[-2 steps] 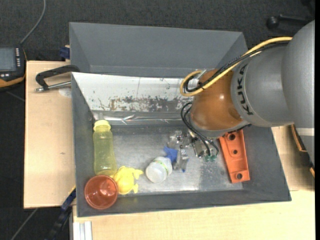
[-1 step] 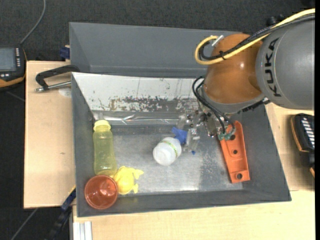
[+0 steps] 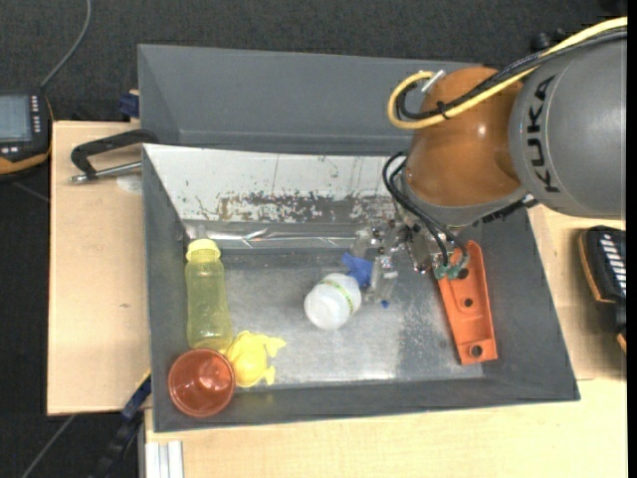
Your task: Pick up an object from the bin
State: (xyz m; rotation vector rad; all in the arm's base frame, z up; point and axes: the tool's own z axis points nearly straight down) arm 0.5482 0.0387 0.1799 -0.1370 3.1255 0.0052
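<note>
The gripper (image 3: pixel 383 259) is hovering low against a small blue piece (image 3: pixel 355 267) beside the white bottle (image 3: pixel 331 303), probably lining up a grab; whether it is open, I cannot tell.

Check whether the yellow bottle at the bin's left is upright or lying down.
Lying down: the yellow bottle shows its whole length along the floor of the bin, cap toward the back wall.
</note>
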